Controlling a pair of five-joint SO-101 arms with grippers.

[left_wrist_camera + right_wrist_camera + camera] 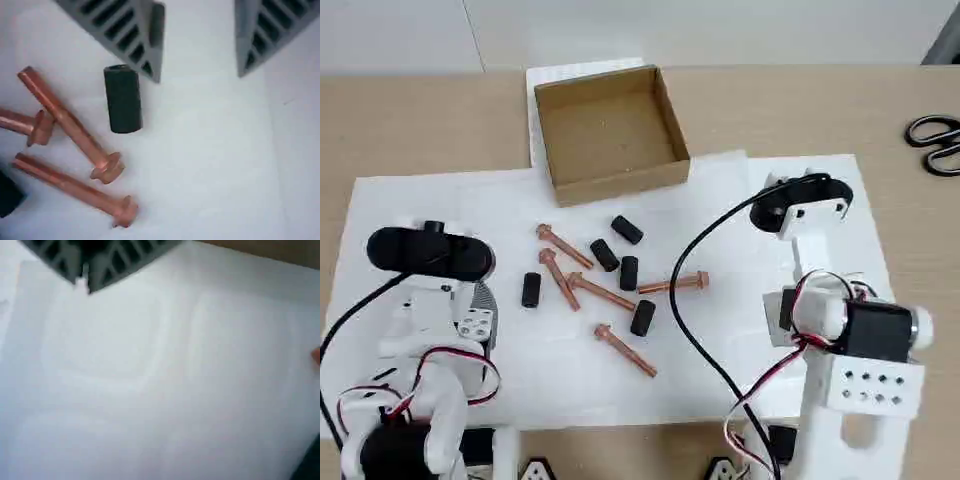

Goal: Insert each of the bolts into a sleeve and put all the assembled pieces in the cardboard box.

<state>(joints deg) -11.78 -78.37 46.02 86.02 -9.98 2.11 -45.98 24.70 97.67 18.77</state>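
Black-handled scissors (935, 143) on the bare wooden table (420, 120), near the white foam sheet's (800, 180) far corner.

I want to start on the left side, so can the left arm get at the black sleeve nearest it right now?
Probably yes. The left gripper is open, that sleeve lies flat just beside it with nothing on top, and the nearest bolt lies apart.
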